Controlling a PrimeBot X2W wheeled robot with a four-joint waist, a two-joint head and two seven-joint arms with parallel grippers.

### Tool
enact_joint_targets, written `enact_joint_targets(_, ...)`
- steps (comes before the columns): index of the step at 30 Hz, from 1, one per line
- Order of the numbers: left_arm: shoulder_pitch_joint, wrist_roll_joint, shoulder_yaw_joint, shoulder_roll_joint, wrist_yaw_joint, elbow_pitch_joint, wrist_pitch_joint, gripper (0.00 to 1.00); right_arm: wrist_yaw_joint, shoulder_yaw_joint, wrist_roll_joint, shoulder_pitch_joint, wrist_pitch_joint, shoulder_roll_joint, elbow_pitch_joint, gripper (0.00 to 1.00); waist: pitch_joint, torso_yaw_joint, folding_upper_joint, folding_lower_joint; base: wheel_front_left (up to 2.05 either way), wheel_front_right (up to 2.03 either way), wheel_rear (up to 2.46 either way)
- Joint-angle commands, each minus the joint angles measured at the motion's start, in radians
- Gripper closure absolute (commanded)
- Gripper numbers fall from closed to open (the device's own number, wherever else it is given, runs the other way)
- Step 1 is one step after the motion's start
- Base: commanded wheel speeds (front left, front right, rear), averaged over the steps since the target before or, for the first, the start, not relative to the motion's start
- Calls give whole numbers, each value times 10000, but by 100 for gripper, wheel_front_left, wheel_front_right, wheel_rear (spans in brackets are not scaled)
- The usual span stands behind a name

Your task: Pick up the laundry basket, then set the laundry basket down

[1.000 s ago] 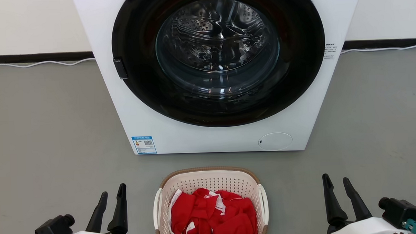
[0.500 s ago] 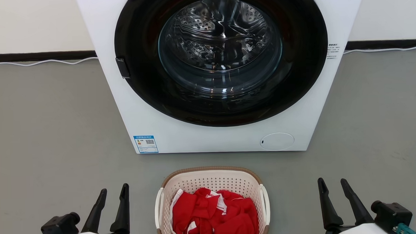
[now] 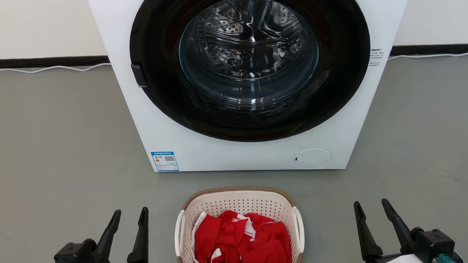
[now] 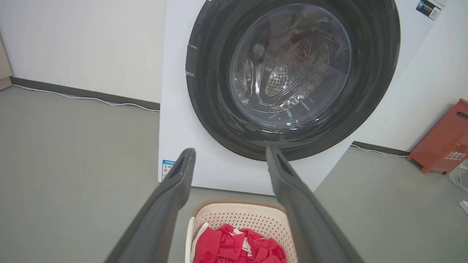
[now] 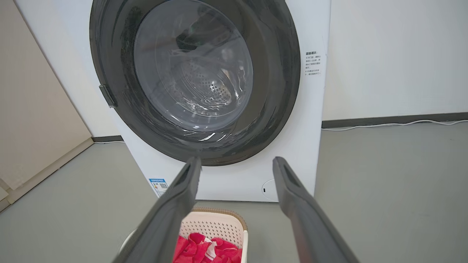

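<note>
Laundry basket (image 3: 240, 203), perforated cream plastic, woven-look rim, crumpled red cloth (image 3: 242, 244)

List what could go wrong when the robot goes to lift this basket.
1. The left gripper and right gripper stand open, apart from the laundry basket. If one misses its slim side handle or catches it late, the basket may tilt and spill the red clothes.
2. The basket sits close before the washing machine; a forward swing on the lift could knock its front panel.
</note>
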Motion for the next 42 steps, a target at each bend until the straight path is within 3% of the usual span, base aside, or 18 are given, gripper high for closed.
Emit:
enact_joint_targets(1,-175,290,273,183,-55,-307,-153,0,71,235,-329,-131,-213,-127,-201,0,-5,-4,0,0,0,0,0)
enact_joint_targets(32,-211,362,352,205,-58,-150,-235,0,73,130,-342,-230,-295,-131,227,0,205,-25,0,0,0,0,0)
enact_joint_targets(42,-542,190,348,206,-58,-309,-235,0,73,208,-164,-964,-295,-131,575,0,1054,8,0,0,0,0,0)
